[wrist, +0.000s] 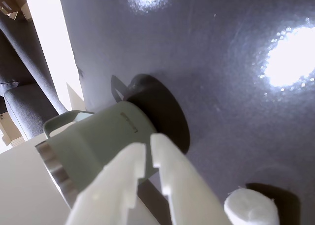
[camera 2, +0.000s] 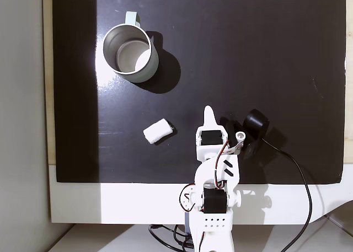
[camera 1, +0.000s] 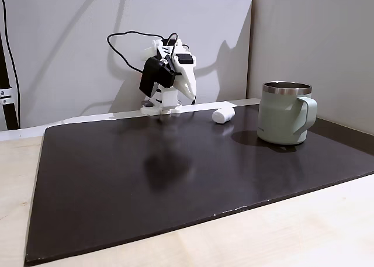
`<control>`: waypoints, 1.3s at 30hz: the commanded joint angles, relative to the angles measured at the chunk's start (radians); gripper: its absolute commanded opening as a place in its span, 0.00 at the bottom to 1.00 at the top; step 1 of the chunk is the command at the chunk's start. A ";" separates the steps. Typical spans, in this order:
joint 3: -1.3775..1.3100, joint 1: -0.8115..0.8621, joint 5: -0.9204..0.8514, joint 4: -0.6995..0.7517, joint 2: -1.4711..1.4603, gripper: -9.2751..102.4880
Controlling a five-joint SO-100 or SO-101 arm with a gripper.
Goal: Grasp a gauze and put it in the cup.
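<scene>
Cup (camera 2: 131, 53) interior bare (overhead) — gauze (camera 2: 157, 130) apart

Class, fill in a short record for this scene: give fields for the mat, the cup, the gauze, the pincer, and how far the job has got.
mat: dark sheet on a pale table
cup: sage-green mug, steel rim, upright, nothing inside it in the top-down fixed view
gauze: white roll lying on the mat, apart from the cup, between cup and arm
pincer: white, tips nearly touching, holding nothing, above the mat beside the gauze
job: gauze not yet grasped, cup not yet filled
</scene>
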 commanded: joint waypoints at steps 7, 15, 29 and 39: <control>-0.011 0.132 0.158 0.008 0.009 0.08; -0.011 0.130 0.155 0.008 0.009 0.08; -0.341 -0.067 0.126 0.310 0.008 0.08; -0.788 -0.190 0.198 0.560 -0.408 0.16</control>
